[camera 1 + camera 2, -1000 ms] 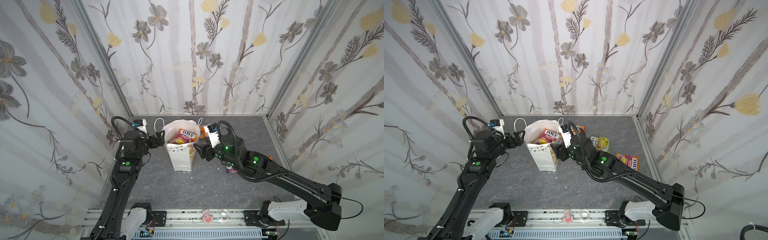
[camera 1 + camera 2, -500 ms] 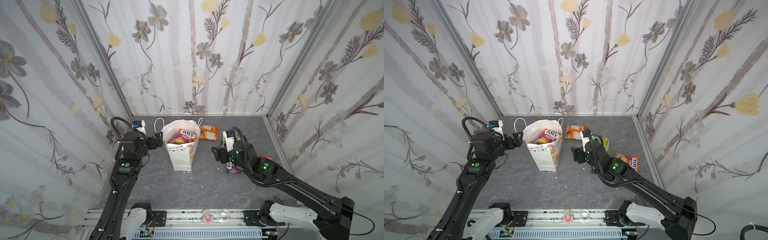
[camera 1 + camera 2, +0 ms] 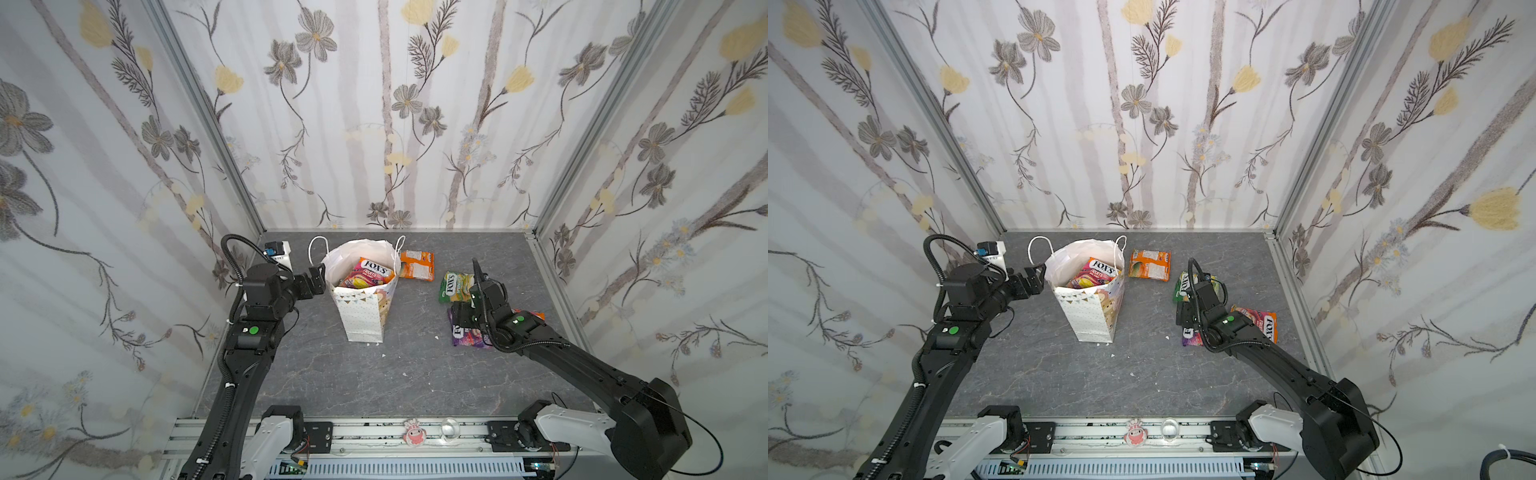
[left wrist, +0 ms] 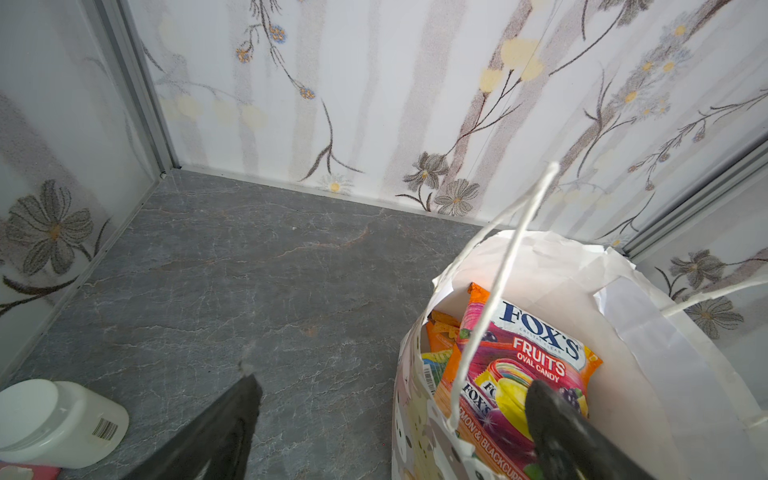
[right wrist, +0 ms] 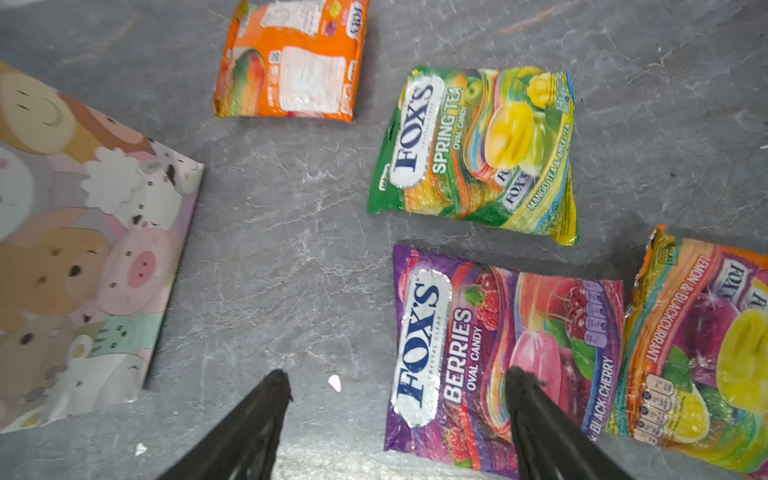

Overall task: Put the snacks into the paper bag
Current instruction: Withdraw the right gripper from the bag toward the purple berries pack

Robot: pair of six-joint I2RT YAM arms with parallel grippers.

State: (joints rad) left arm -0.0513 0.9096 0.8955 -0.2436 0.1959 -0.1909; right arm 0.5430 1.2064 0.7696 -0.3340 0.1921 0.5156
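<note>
Lining up the next pick: right gripper [image 5: 397, 374], fingers wide and empty, hangs over the purple packet [image 5: 498, 353], well apart from the paper bag [image 3: 360, 320]. Left gripper [image 4: 392, 382], also wide, straddles its rim. Next: drop, pinch the packet, carry it over.

The bag [image 3: 361, 316] stands left of centre on the table [image 3: 374, 382], a Fruits packet [image 3: 368, 274] inside. Behind-right lies a face-down packet [image 3: 417, 265]; farther right, Spring Tea [image 3: 453, 286], with Berries [image 3: 465, 336] before it and Lemon [image 5: 702, 353] right of Berries.
</note>
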